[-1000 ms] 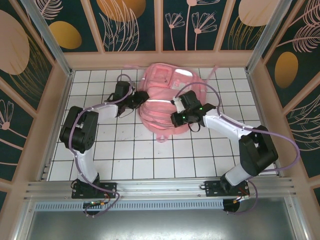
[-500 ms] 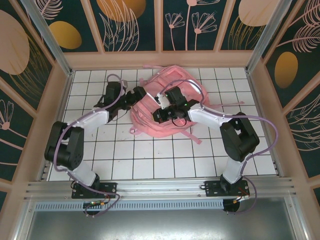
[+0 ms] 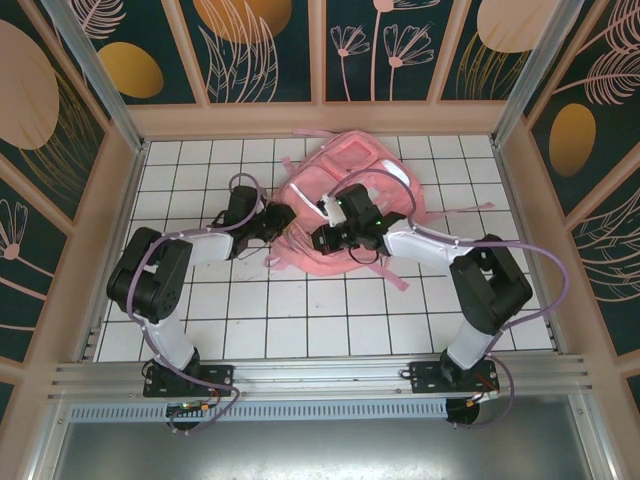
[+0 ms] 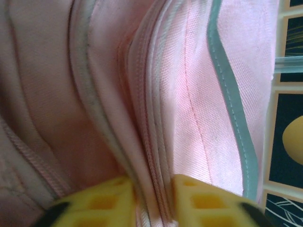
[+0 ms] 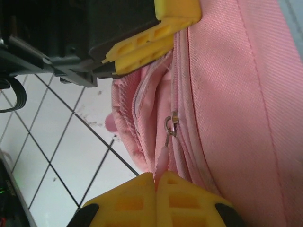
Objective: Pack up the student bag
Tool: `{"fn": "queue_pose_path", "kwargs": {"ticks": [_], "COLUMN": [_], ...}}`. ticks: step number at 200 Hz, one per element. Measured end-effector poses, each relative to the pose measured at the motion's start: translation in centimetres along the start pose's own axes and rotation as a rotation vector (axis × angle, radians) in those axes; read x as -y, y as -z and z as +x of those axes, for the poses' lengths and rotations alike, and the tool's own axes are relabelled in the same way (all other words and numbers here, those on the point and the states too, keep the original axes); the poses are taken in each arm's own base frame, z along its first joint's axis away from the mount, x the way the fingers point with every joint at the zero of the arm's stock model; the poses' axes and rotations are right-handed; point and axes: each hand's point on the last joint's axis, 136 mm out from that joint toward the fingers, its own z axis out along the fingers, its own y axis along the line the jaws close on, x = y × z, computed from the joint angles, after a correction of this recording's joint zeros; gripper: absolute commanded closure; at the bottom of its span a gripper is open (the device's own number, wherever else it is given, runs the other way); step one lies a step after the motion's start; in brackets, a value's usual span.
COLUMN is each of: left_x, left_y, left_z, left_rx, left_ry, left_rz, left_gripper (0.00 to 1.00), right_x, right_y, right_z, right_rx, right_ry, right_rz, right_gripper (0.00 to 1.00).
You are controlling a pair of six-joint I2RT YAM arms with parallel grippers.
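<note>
The pink student bag (image 3: pixel 372 185) lies at the back middle of the tiled table. My left gripper (image 3: pixel 283 222) is at its left edge. In the left wrist view the left gripper (image 4: pixel 151 208) is shut on a folded zipper seam of the bag (image 4: pixel 213 94), and its yellow fingers (image 4: pixel 99 205) press the fabric from both sides. My right gripper (image 3: pixel 322 238) sits at the bag's near left side. In the right wrist view the right gripper (image 5: pixel 155 191) is shut on the pink zipper pull (image 5: pixel 163 156) below the metal slider (image 5: pixel 173 124). The left gripper's yellow finger (image 5: pixel 142 45) holds the bag's edge just above.
The table is white tiles (image 3: pixel 300 310) with wooden walls on three sides. Loose pink straps trail from the bag toward the right (image 3: pixel 462 210) and toward the near side (image 3: pixel 395 275). Bare tiles (image 5: pixel 61 156) lie beside the bag's left edge.
The bag has turned a little and has shifted. Both grippers moved with it, and the left arm's elbow swung inward.
</note>
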Motion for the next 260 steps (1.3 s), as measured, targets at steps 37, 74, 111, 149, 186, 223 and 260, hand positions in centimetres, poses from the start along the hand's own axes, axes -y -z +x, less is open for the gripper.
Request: {"fn": "queue_pose_path", "kwargs": {"ticks": [37, 74, 111, 149, 186, 223, 260], "left_x": [0.8, 1.1, 1.6, 1.6, 1.6, 2.5, 6.2], "left_y": [-0.9, -0.8, -0.4, -0.3, 0.0, 1.6, 8.3], "left_z": [0.5, 0.1, -0.1, -0.1, -1.3, -3.7, -8.3], "left_rx": [-0.022, -0.012, -0.001, 0.001, 0.028, 0.108, 0.383], "left_ry": [-0.010, -0.043, -0.070, -0.084, -0.089, -0.135, -0.308], "left_rz": [0.037, 0.027, 0.020, 0.019, 0.007, -0.037, -0.128], "left_gripper": [1.00, 1.00, 1.00, 1.00, 0.84, 0.01, 0.01], "right_x": [2.1, 4.7, 7.2, 9.3, 11.9, 12.4, 17.4], "right_y": [1.2, 2.3, 3.6, 5.6, 8.0, 10.1, 14.9], "right_z": [2.9, 4.9, 5.2, 4.8, 3.9, 1.0, -2.3], "right_rx": [-0.023, -0.065, -0.071, -0.054, -0.013, 0.098, 0.327], "right_ry": [-0.022, -0.061, -0.068, -0.061, -0.063, -0.071, -0.120], "right_rz": [0.117, 0.260, 0.415, 0.572, 0.724, 0.695, 0.817], "right_gripper": [1.00, 1.00, 1.00, 1.00, 1.00, 0.52, 0.51]}}
